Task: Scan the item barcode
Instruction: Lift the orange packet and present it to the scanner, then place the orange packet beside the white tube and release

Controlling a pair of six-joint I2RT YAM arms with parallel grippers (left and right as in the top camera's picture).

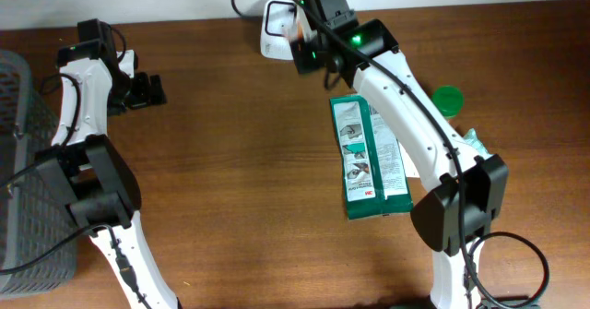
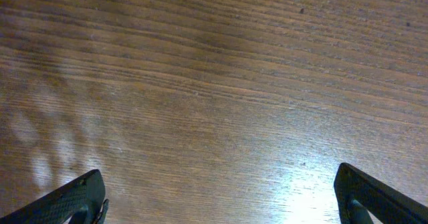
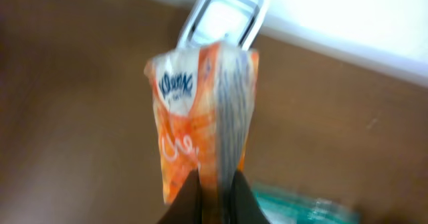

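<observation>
Presentation step: right pincer (image 3: 214,184) clamped on tissue pack (image 3: 200,110), scanner (image 3: 224,17) just beyond; next, aim barcode at it. Left pincer (image 2: 224,200) spread, empty.

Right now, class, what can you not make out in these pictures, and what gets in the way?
Tissue pack: no barcode readable, right wrist view, blur.
Scanner: overhead, partly under the right claw.
Basket: overhead, cut by the left edge.
Teal item: overhead, mostly behind the right arm.
</observation>
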